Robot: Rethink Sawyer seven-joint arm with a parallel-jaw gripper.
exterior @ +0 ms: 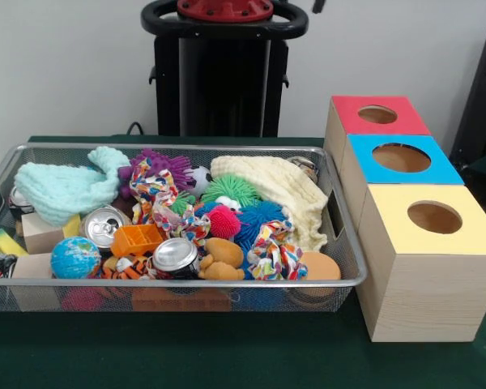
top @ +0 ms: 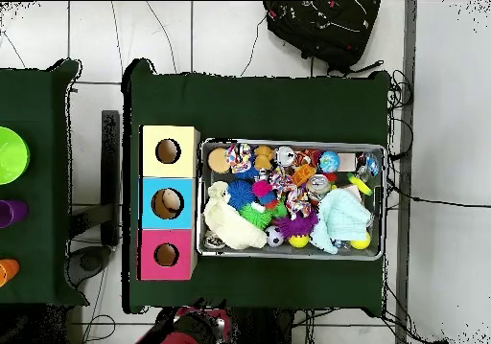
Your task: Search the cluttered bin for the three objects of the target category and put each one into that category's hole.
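The wire mesh bin (exterior: 186, 284) is full of toys; it also shows in the overhead view (top: 292, 255). Three knotted twists of spotted white cloth lie in it: one at the back by a purple pom ball (exterior: 151, 185), one in the middle (exterior: 185, 224), one at the front right (exterior: 273, 255). In the overhead view they show near the bin's top left (top: 240, 162), middle (top: 281, 178) and centre right (top: 298, 202). The hole (exterior: 434, 217) in the yellow-topped box is dark and round; it also shows from overhead (top: 168, 151). The gripper shows at the bottom edge of the overhead view.
The blue-topped box (exterior: 401, 157) and the red-topped box (exterior: 377, 114) stand behind the yellow one. The bin also holds a mint cloth (exterior: 69, 188), a cream cloth (exterior: 275, 190), cans (exterior: 175, 256), a globe ball (exterior: 74, 258) and pom balls (exterior: 225, 221). The robot's pedestal (exterior: 223, 73) stands behind.
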